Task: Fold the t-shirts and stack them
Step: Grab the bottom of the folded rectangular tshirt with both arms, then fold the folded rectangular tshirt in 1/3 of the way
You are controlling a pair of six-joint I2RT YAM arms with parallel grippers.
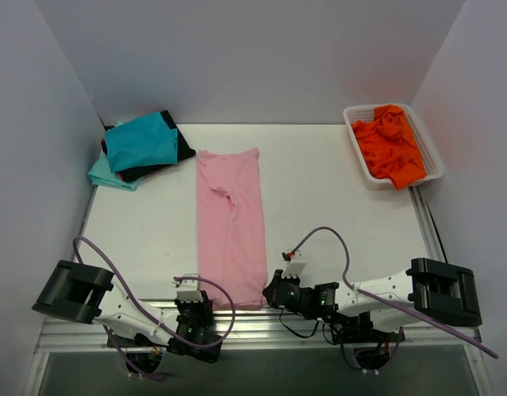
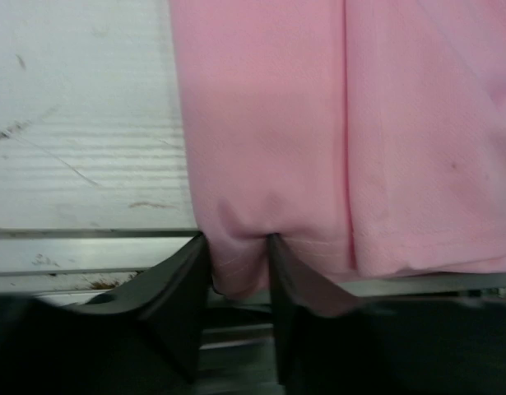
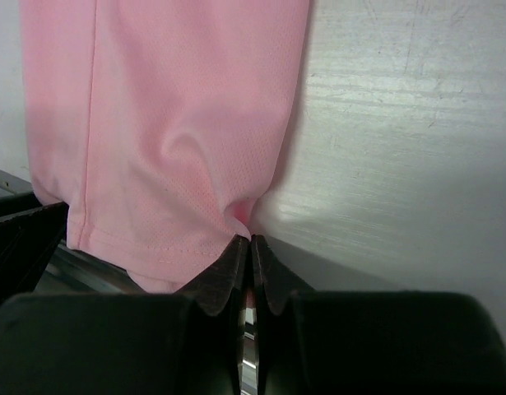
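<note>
A light pink t-shirt (image 1: 230, 223), folded lengthwise into a long strip, lies flat in the middle of the table with its hem at the near edge. My left gripper (image 1: 202, 305) sits at the hem's near left corner. In the left wrist view the pink cloth (image 2: 318, 123) is bunched between the closed-in jaws of that gripper (image 2: 239, 243). My right gripper (image 1: 270, 293) is at the near right corner. In the right wrist view its jaws (image 3: 252, 240) are pinched tight on a pucker of the pink hem (image 3: 170, 107).
A stack of folded shirts sits at the back left: teal (image 1: 140, 142) on top, black (image 1: 180, 150) under it, pale aqua (image 1: 107, 175) at the bottom. A white lattice basket (image 1: 373, 180) at the back right holds crumpled orange shirts (image 1: 391, 148). The table's metal front edge (image 1: 253, 322) runs right under both grippers.
</note>
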